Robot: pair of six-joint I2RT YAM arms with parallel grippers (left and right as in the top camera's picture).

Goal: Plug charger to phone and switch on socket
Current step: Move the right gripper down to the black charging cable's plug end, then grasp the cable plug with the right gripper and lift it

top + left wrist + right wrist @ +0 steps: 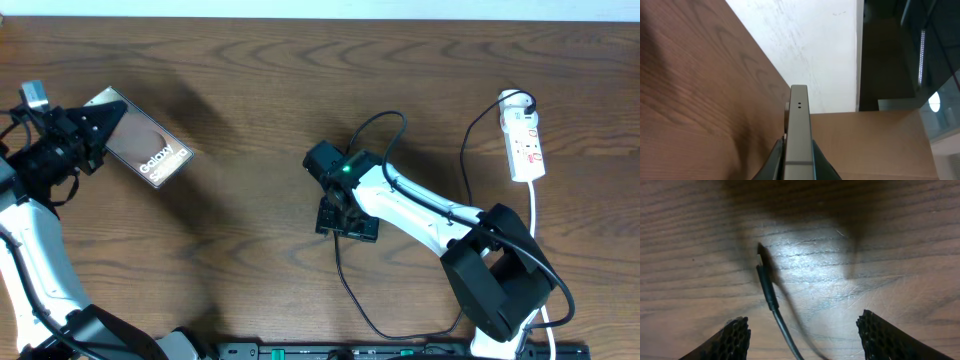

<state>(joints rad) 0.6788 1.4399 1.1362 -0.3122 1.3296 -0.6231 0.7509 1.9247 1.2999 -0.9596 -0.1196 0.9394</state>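
Observation:
My left gripper [92,128] is shut on one end of the phone [152,152], whose dark face reads "Galaxy". It holds the phone at the far left. In the left wrist view the phone's grey edge [799,125] stands between the closed jaws [799,165]. My right gripper [345,215] is open at mid-table, pointing down over the charger. In the right wrist view the black plug tip [763,267] lies on the wood between and ahead of the open jaws [805,337]. The thin black charger cable [352,295] runs toward the near edge. The white socket strip [526,140] lies at the far right.
The socket's white cord [535,225] runs down toward the right arm's base [495,285]. The table's far edge [765,65] shows in the left wrist view, with white floor and a cardboard box [870,145] beyond it.

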